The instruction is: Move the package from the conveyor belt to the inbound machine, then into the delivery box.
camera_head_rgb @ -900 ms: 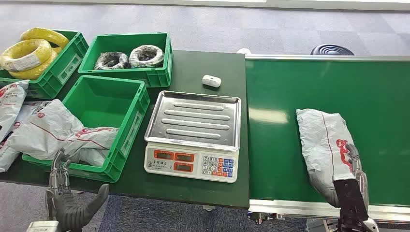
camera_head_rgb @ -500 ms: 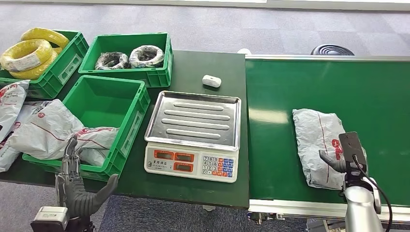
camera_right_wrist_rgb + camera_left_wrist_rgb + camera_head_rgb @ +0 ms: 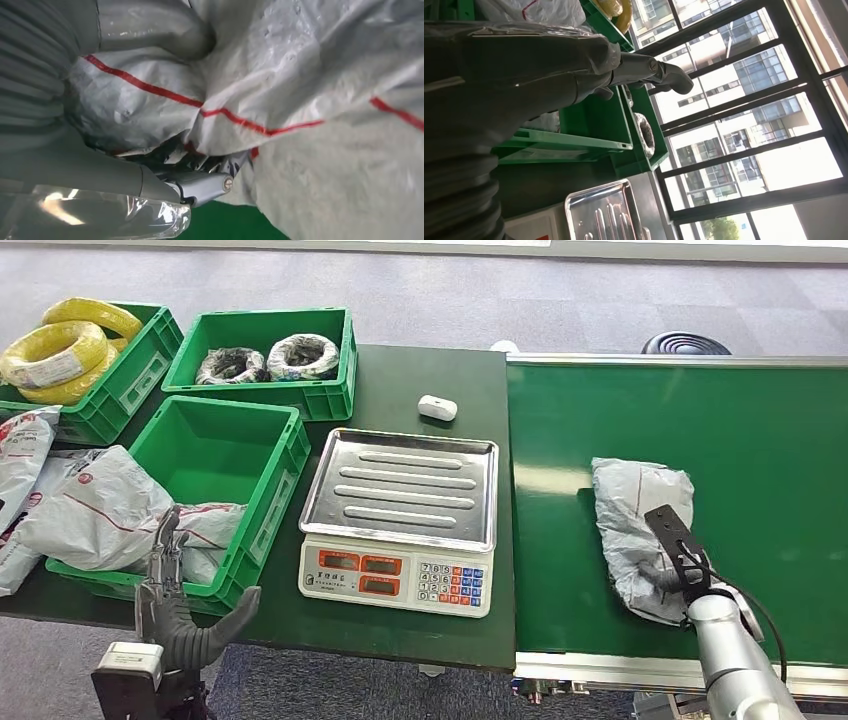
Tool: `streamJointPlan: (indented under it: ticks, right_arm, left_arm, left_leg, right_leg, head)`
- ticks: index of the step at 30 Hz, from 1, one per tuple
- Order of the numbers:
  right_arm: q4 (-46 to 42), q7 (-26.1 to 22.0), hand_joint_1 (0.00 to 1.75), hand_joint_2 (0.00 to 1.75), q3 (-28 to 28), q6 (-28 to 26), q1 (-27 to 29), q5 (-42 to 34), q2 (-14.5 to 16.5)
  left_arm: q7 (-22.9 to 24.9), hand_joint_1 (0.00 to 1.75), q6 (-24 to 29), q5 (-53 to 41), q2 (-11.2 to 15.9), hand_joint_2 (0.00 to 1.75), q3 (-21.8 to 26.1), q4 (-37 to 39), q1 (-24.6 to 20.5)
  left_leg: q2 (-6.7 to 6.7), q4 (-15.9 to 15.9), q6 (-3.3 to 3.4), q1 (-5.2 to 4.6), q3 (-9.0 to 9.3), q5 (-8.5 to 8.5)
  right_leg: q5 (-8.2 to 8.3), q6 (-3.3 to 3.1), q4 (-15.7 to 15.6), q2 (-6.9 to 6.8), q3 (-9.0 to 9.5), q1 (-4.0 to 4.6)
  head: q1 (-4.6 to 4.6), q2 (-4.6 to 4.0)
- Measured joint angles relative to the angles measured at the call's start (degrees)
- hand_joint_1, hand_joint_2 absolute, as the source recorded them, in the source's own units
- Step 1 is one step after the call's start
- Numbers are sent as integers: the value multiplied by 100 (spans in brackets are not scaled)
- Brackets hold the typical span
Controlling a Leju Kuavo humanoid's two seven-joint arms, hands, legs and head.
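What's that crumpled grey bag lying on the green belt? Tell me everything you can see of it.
The package is a soft, wrinkled grey plastic mailer bag with thin red lines and some red print on it. It looks glossy and creased, bulging as if stuffed with something soft. It lies lengthwise on the green conveyor belt, near the belt's front edge, to the right of the scale. The robot's right hand grips its near end; in the right wrist view the fingers dig into the bunched plastic.

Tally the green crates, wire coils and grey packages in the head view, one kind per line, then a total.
Green crates: 3
Wire coils: 5
Grey packages: 4
Total: 12
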Motion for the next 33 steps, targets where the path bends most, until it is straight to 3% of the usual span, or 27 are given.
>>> streamJointPlan:
  ticks: [2, 5, 12, 18, 21, 23, 26, 29, 32, 33]
  right_arm:
    - [-7, -517, 175, 175, -81, 159, -12, -351, 68]
    - [-77, -784, 175, 175, -153, 102, -106, -632, 205]
    - [-645, -1452, 175, 175, -209, -873, -751, -1245, 710]
    - [-1727, -1430, 175, 175, 355, -1316, -1150, -1157, 1232]
    - [-2038, -1172, 175, 175, 894, -970, -1309, -850, 1374]
    - [-2075, -1032, 175, 175, 1297, -447, -1458, -593, 1445]
    - [-1872, -1001, 175, 175, 1950, 340, -1763, -132, 1522]
    - [-1545, -1063, 175, 175, 2499, 674, -2015, 128, 1611]
    - [-1208, -1180, 147, 175, 2898, 1043, -2154, 259, 1754]
    - [-1090, -1228, 103, 175, 3025, 1186, -2182, 285, 1797]
  left_arm:
    - [3, 0, 7, -16, -7, 175, -5, 1, -1]
    - [3, 0, 10, -56, -32, 175, -12, -1, 5]
    - [-46, 0, 71, -119, -129, 175, -13, -153, -15]
    - [-244, 0, -19, -65, -141, 175, -40, -179, -160]
    - [-309, 0, -133, -52, -140, 175, -86, -113, -323]
    - [-321, 0, -200, -50, -140, 175, -114, -38, -458]
    - [-307, 0, -300, -48, -140, 175, -147, 81, -660]
    - [-251, 0, -350, -11, -140, 175, -176, 189, -816]
    - [-131, 0, -355, 67, -138, 175, -187, 267, -952]
    - [-81, 0, -362, 99, -136, 175, -186, 292, -1009]
  left_leg:
    - [-1, 0, 0, 0, 0, 1]
    - [-16, 0, 2, 0, -7, 6]
    - [-6, 0, 1, 1, -13, 9]
    - [-5, 0, 1, 2, -13, 10]
    - [-5, -1, 0, 2, -13, 11]
    - [-5, -1, 0, 2, -13, 12]
    - [-5, -1, -1, 2, -13, 14]
    - [-10, 0, 0, 2, -14, 15]
    - [-13, 0, 0, 2, -18, 15]
    - [-14, 0, 0, 2, -18, 15]
  right_leg:
    - [2, -1, 0, -1, 0, 0]
    - [2, -1, 1, -16, -3, 1]
    - [3, -2, 4, -11, -13, 2]
    - [3, -2, 4, -12, -16, 2]
    - [3, -2, 4, -12, -16, 2]
    - [3, -2, 5, -12, -15, 2]
    - [3, -3, 5, -12, -15, 2]
    - [3, -3, 5, -15, -15, 2]
    - [3, -3, 5, -15, -18, 2]
    - [3, -3, 5, -15, -19, 2]
  head:
    - [-2, 0]
    - [-2, 0]
    - [-1, 0]
    - [-2, 0]
    - [-2, 0]
    - [-2, 0]
    - [-1, 0]
    - [-1, 0]
    - [0, 0]
    - [-1, 0]
